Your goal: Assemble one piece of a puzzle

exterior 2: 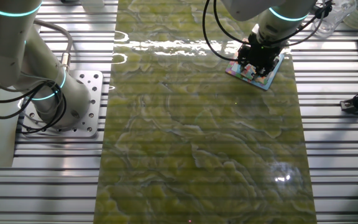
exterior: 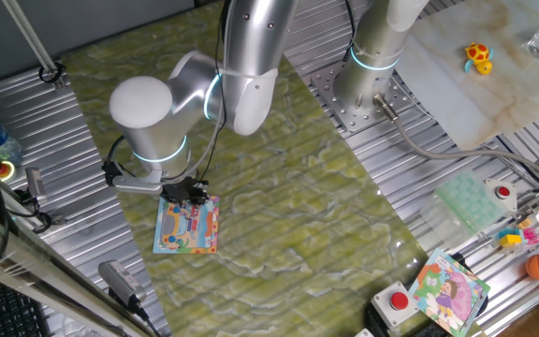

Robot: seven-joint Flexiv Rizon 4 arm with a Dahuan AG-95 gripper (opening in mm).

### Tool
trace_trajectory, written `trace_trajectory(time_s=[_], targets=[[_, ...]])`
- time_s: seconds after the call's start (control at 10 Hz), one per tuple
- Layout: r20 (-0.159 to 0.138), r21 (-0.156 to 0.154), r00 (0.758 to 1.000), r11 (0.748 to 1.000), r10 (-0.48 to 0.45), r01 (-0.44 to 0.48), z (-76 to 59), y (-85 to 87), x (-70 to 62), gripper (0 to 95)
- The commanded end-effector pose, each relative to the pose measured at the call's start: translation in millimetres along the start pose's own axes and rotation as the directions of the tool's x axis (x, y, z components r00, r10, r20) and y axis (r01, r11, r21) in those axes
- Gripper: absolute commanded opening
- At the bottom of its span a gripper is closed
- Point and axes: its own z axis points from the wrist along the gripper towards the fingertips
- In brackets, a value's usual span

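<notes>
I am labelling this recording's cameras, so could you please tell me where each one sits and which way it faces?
One fixed view: high up, across the table from the arm's base, looking down on the green mat; shows elbow, wrist and gripper over the puzzle.
The other fixed view: high above the opposite end, looking down the mat's length; shows the forearm and gripper on the puzzle at top right.
Both share mat, puzzle and gripper; the piece is not visible.

The table [exterior: 326, 215] (green marbled mat) bears the puzzle [exterior: 187, 227].
</notes>
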Motion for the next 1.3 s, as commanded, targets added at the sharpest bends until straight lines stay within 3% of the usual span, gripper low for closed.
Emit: trace_trajectory(time_s=[0.1, 0.6, 0.8, 1.1, 1.3], targets=[[0.008, -0.005, 1.0, 1.0, -0.004, 0.004, -0.1, 0.0, -0.1, 38.0], [0.008, -0.007, 1.0, 1.0, -0.006, 0.006, -5.0, 0.1, -2.5, 38.0], [-0.028, -0.014, 1.0, 1.0, -0.007, 0.007, -9.8, 0.4, -3.2, 38.0], [-0.087, -0.06, 0.996, 0.998, 0.024, -0.029, -7.5, 1.8, 4.5, 38.0], [-0.083, -0.072, 0.996, 0.997, 0.021, -0.027, -3.4, 3.0, 11.4, 38.0]])
